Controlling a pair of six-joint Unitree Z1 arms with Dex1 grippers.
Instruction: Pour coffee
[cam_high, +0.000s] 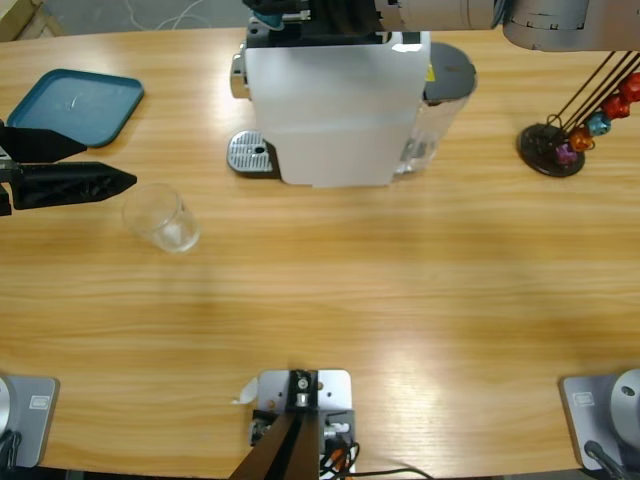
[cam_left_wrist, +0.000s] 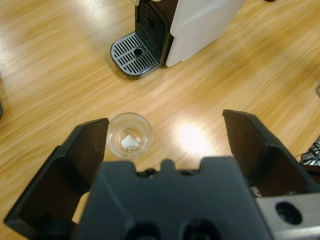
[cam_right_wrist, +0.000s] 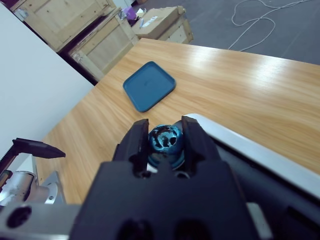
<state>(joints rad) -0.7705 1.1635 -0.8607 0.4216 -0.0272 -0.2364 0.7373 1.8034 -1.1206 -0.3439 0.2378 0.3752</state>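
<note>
Left hand (cam_high: 128, 164) spread apart, high over the counter (cam_high: 400, 290) just beside an upright clear glass (cam_high: 162, 220); right hand (cam_right_wrist: 166, 131) clamped on a blue capsule (cam_right_wrist: 167, 142) atop the white coffee machine (cam_high: 335, 110); no coffee visible anywhere.

so the right gripper (cam_right_wrist: 166, 141) has its two black jaws pinched on a blue capsule (cam_right_wrist: 166, 143) with a crumpled foil face, sitting right over a white and dark machine top (cam_right_wrist: 250, 155). Further back a blue tray (cam_right_wrist: 149, 86) lies flat on the wooden table (cam_right_wrist: 240, 85), wooden crates (cam_right_wrist: 80, 25) beyond it
</note>
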